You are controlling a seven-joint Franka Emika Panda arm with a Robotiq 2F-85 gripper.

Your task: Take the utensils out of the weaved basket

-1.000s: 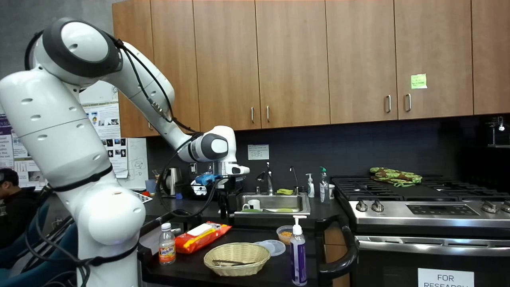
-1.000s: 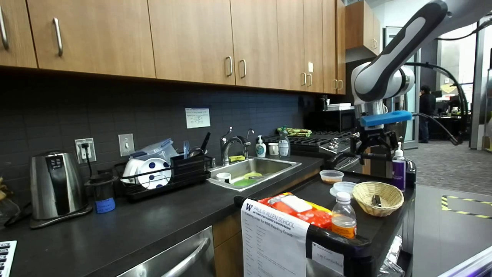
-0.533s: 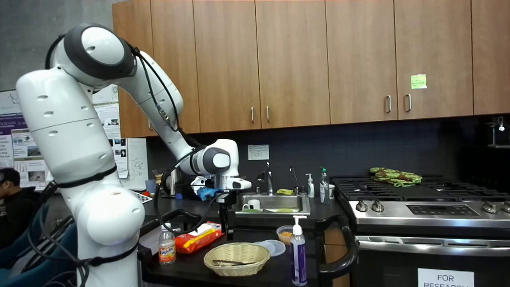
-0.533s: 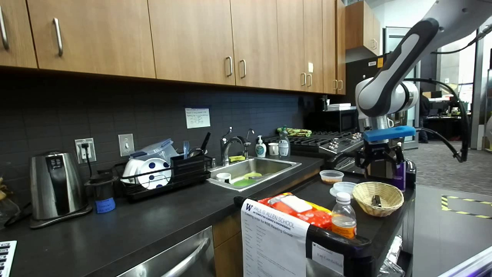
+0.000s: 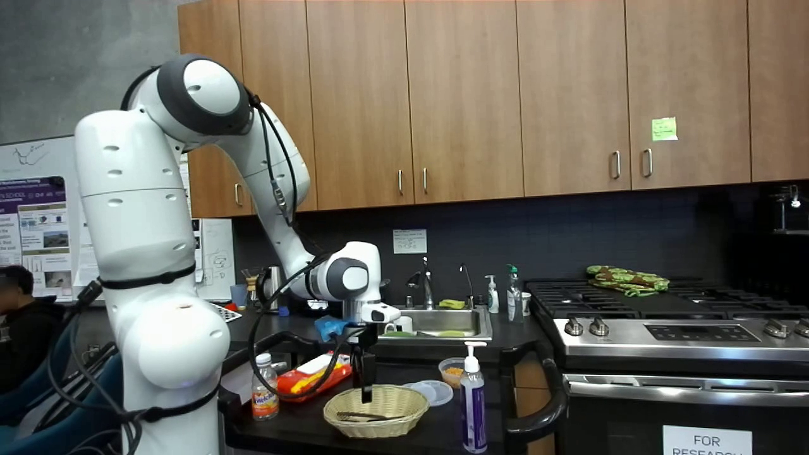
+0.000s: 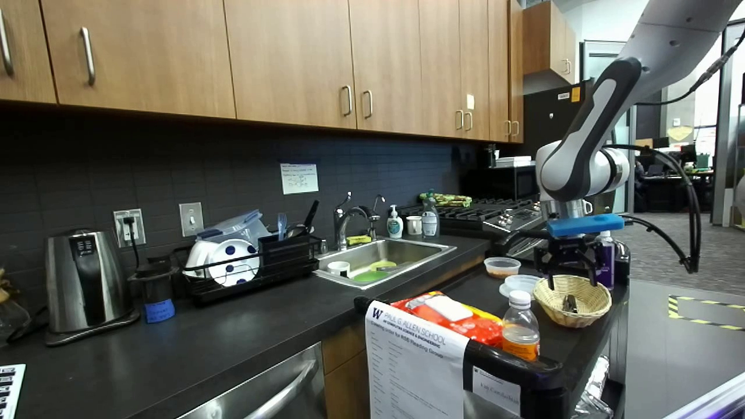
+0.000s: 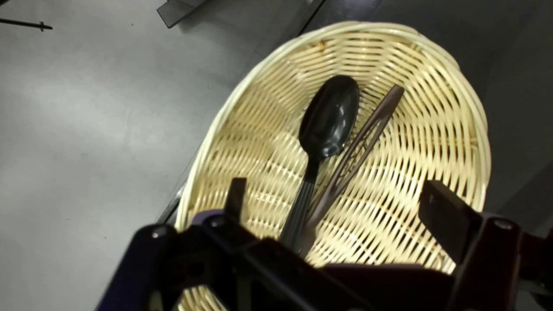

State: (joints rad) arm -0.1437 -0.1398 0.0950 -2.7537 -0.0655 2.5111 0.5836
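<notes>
The weaved basket point(image 5: 373, 431), pale tan, sits on the black cart top; it also shows in an exterior view point(image 6: 556, 310) and fills much of the wrist view point(image 7: 389, 211). In the wrist view a black spoon point(image 7: 330, 114) and a thin brown slotted utensil point(image 7: 329, 196), like tongs, lie side by side inside it; their lower ends are hidden behind the gripper. My gripper point(image 7: 334, 182) is open and empty above the basket, its fingers wide apart on either side of the handles. In both exterior views the gripper point(image 5: 365, 397) point(image 6: 573, 285) points down over the basket's far part.
A purple pump bottle point(image 5: 473, 404) stands close beside the basket. Clear lids point(image 5: 438, 393) and a small tub point(image 5: 452, 374) lie behind it. A red packet point(image 5: 313, 378) and a juice bottle point(image 5: 264, 395) are on its other side. The basket is near the cart's edge.
The arm has come down, bringing the open gripper from well above the cart to just over the basket. The basket and the utensils have not moved.
</notes>
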